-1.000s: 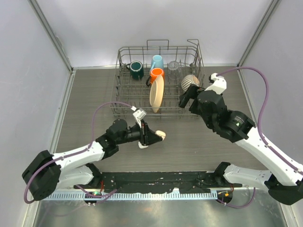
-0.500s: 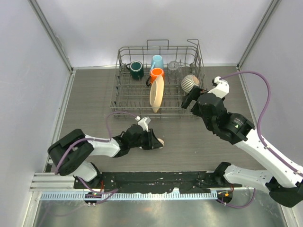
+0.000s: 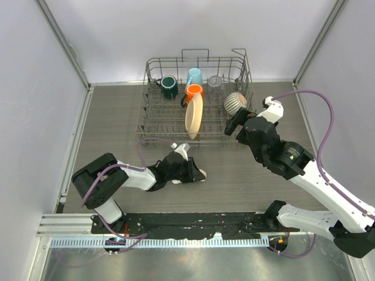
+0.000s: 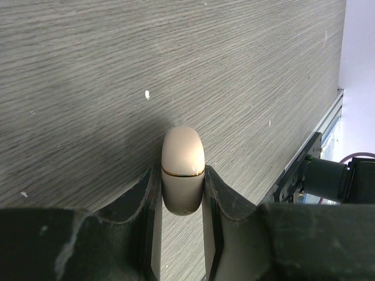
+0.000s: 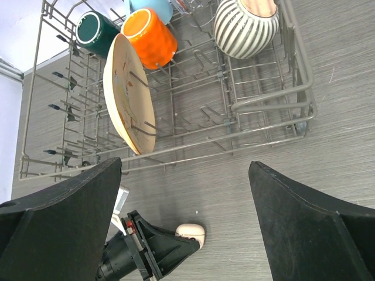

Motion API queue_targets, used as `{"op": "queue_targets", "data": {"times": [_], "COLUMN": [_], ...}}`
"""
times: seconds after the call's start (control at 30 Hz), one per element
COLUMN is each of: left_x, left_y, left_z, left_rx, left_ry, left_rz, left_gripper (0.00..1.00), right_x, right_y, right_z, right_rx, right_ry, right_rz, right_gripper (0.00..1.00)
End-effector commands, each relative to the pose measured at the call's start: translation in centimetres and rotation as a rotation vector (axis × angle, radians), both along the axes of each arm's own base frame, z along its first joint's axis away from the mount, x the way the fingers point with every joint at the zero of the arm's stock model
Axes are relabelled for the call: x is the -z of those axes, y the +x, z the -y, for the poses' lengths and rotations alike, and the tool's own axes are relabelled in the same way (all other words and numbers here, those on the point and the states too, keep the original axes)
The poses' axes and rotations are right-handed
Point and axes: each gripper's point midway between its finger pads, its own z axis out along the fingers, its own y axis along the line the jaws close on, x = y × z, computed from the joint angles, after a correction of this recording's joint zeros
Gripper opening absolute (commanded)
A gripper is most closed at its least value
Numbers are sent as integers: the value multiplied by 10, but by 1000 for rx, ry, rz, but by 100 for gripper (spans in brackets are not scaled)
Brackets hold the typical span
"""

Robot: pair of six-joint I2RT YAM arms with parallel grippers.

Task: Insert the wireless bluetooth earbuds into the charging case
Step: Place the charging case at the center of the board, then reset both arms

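Both were before the dish rack point(image 5: 193, 99): left gripper point(image 4: 183, 175) clenched on the charging case point(image 4: 183, 153), right gripper point(image 5: 184, 175) spread apart.

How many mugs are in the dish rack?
3, all in the rack: green mug back left, blue mug back middle, orange mug just in front of it. None appears hidden.

Right gripper point(image 5: 184, 167) fingers point(image 5: 64, 228) were spread wide at 7 and 5 o'clock, wire rack point(image 5: 266, 98) filled 12 with green mug point(image 5: 96, 32), orange mug point(image 5: 149, 38), upright cream plate point(image 5: 126, 96), striped bowl point(image 5: 246, 26), charging case point(image 5: 190, 229) sat at 6, touching left gripper point(image 5: 188, 240).
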Motion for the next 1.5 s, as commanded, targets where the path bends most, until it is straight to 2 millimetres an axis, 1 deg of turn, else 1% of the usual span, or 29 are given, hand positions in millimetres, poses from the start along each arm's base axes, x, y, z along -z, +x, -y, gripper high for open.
{"op": "queue_targets", "data": {"times": [0.0, 0.03, 0.07, 0.1, 0.2, 0.33, 0.37, 0.47, 0.5, 0.53, 0.57, 0.67, 0.7, 0.77, 0.8, 0.87, 0.9, 0.93, 1.0, 1.03, 1.1, 1.13, 1.2, 1.23, 1.27, 1.3, 1.37, 1.43, 1.47], "left_x": [-11, -12, -14, -9, -8, -11, -15, -22, -23, -26, -35, -52, -65, -77, -91, -101, -110, -126, -142, -159, -179, -201, -226, -232, -251, -255, -261, -262, -262], "left_y": [9, 8, 9, 7, 4, 3, 3, 5, 4, 4, 9, 9, 10, 14, 16, 17, 18, 17, 19, 24, 31, 31, 30, 34, 33, 34, 37, 42, 44], "left_z": [9, 10, 11, 8, 6, 4, 3, 0, -2, -3, -1, -8, -9, -15, -19, -26, -29, -32, -40, -50, -60, -73, -86, -99, -118, -127, -152, -170, -174], "left_rx": [-7, -1, 0, 10, 19, 18, 20, 17, 20, 36, 31, 54, 52, 34, 17, 17, 17, 18, 1, -67, -150, -204, -230, -294, -381, -415, -449, -454, -439], "left_ry": [-12, -8, -3, 27, 64, 69, 66, 76, 86, 101, 109, 175, 165, 190, 177, 189, 188, 165, 156, 140, 97, 60, 30, 32, -12, -12, 95, 221, 255], "left_rz": [35, 39, 45, 37, 44, 58, 67, 94, 95, 118, 142, 192, 220, 263, 298, 341, 376, 418, 475, 519, 561, 607, 694, 723, 748, 757, 843, 883, 894], "left_gripper": [31, 34, 40, 42, 49, 57, 62, 64, 71, 99, 100, 100, 100, 100, 100, 100, 100, 100, 100, 100, 100, 100, 100, 100, 100, 100, 100, 100, 100], "right_x": [-13, -14, -14, -14, -16, -16, -15, -16, -14, -14, -13, -11, -10, -10, -10, -8, -7, -4, -1, 0, 0, -2, -4, -5, -5, -4, -1, 3, 4], "right_y": [4, 4, 4, 4, 5, 6, 6, 7, 8, 10, 10, 13, 15, 16, 17, 19, 19, 21, 23, 25, 26, 26, 27, 27, 28, 28, 32, 35, 36], "right_z": [6, 7, 8, 10, 12, 14, 15, 16, 18, 19, 20, 26, 29, 33, 36, 45, 49, 57, 63, 71, 76, 79, 86, 89, 92, 94, 95, 96, 96], "right_rx": [40, 44, 49, 52, 60, 65, 70, 78, 82, 92, 92, 110, 122, 129, 138, 157, 167, 188, 195, 217, 219, 225, 242, 249, 257, 256, 249, 237, 229], "right_ry": [46, 46, 42, 44, 37, 30, 29, 21, 13, 8, 1, -13, -14, -21, -26, -41, -47, -57, -65, -68, -74, -74, -82, -83, -85, -91, -102, -122, -128], "right_rz": [51, 54, 55, 57, 61, 62, 62, 64, 62, 62, 59, 50, 48, 47, 47, 40, 38, 30, 20, 15, 11, 15, 17, 19, 19, 15, 1, -28, -34], "right_gripper": [95, 95, 95, 96, 95, 96, 96, 96, 96, 96, 96, 97, 97, 98, 98, 98, 98, 98, 99, 99, 99, 99, 99, 99, 99, 99, 99, 99, 99]}}
